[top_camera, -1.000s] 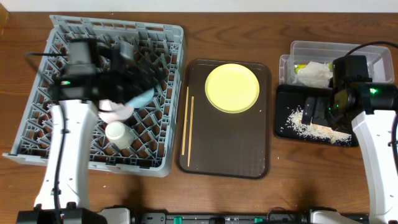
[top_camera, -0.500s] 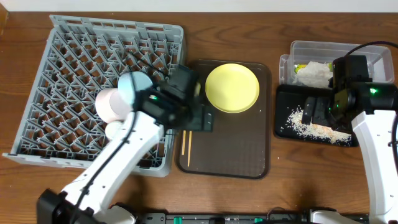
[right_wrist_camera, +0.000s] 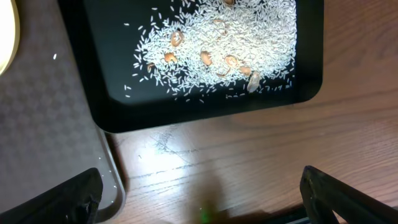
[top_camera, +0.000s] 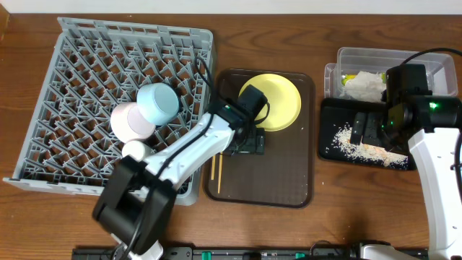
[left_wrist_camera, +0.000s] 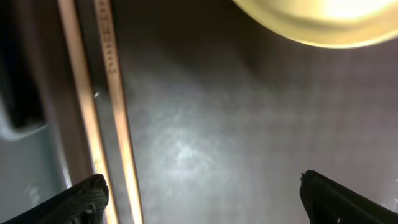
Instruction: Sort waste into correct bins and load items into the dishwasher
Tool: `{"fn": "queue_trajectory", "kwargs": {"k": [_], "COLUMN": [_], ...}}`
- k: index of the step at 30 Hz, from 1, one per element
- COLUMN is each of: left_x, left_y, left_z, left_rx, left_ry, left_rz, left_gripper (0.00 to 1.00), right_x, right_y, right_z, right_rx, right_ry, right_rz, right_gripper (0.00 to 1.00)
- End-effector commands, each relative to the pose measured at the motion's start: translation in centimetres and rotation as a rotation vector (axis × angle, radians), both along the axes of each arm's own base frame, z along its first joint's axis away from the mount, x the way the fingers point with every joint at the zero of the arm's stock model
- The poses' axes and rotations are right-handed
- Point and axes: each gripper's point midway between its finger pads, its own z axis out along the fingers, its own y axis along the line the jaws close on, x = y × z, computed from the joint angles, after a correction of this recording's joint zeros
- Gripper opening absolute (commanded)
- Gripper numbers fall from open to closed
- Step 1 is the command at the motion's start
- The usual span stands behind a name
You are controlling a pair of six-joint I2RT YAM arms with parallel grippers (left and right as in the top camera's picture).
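The grey dish rack (top_camera: 72,32) holds a light blue bowl (top_camera: 157,103), a pale bowl (top_camera: 128,121) and a small white cup (top_camera: 134,151). My left gripper (top_camera: 247,143) is open and empty over the brown tray, just below the yellow plate (top_camera: 278,101). In the left wrist view its fingers (left_wrist_camera: 205,199) straddle bare tray, with the two chopsticks (left_wrist_camera: 115,106) at the left and the plate (left_wrist_camera: 323,22) above. My right gripper (top_camera: 368,128) is open and empty over the black tray (top_camera: 328,108) with rice crumbs (right_wrist_camera: 217,43). The clear tub (top_camera: 390,56) holds the napkin (top_camera: 364,85) and wrapper (top_camera: 349,78).
The dark brown serving tray (top_camera: 289,180) lies between the rack and the bins; its corner shows in the right wrist view (right_wrist_camera: 62,124). The chopsticks (top_camera: 214,170) lie along its left side, partly under my left arm. Bare wood table (right_wrist_camera: 249,162) lies in front of the black tray.
My left arm has swung from the dish rack rightward onto the brown tray, near the yellow plate. The blue bowl stays in the rack. The right arm has not moved.
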Motion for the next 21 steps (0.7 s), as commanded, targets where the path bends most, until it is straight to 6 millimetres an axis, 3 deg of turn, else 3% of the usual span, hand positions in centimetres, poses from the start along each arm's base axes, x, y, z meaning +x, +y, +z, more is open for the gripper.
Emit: {"fn": "queue_trajectory", "kwargs": {"k": [1,5,21], "left_x": [0.2,0.6,-0.1], "left_y": [1.0,2.2,1.8], "left_z": [-2.1,-3.3,-4.7], "left_rx": [0.072,0.154,0.138], "left_ry": [0.011,-0.001,0.047], "left_rz": [0.023,0.031,0.024], "left_gripper": [0.98,0.98,0.98], "right_x": [-0.1,-0.2,-0.3], "right_y": [-0.3,-0.3,-0.3], "right_z": [0.1,0.1,0.1], "right_rx": [0.003,0.003,0.003], "right_ry": [-0.002,0.0,0.005], "right_rz": [-0.023,-0.024,-0.024], "right_gripper": [0.99,0.99,0.99]}}
